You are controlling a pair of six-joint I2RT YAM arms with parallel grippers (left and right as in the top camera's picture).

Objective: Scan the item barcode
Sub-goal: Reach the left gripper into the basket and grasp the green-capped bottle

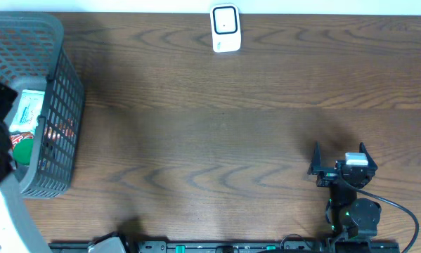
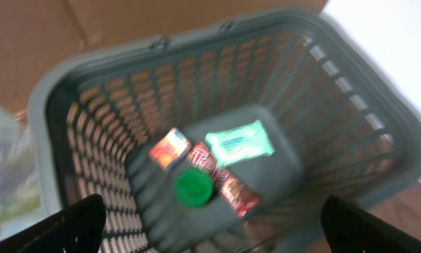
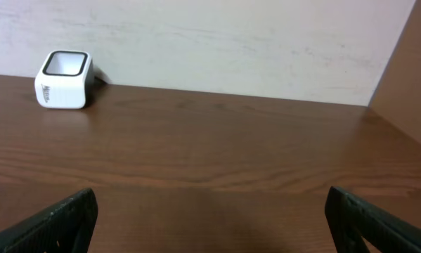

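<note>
blurred, barcodes unreadable: a grey plastic lattice basket [image 2: 76, 105] holds a flat pale-green packet [image 2: 238, 143], glossy red wrappers [image 2: 232, 191] and a round green cap [image 2: 194, 187]. left fingers [image 2: 69, 228], partly cut off, hang released above it. right fingers [image 3: 55, 225] are released over the wood-grain worktop [image 3: 231, 154], with a white boxy scanner [image 3: 64, 79] at the far edge.

Table [image 1: 217, 126]: dark brown wood grain with a broad wavy figure, filling almost the whole overhead view.
Wall [image 3: 231, 42]: pale off-white, faintly scuffed and streaked, rising from the table's far edge — seen from overhead as a thin white strip along the top.
Brown panel [image 3: 407, 77]: flat and plain, slanting in at the right of the right wrist view.
Brown board [image 2: 126, 21]: cardboard-coloured with a slanting seam, top left of the left wrist view, blurred.
Light: soft and even — dull sheen on the wood, faint shadows only.
</note>
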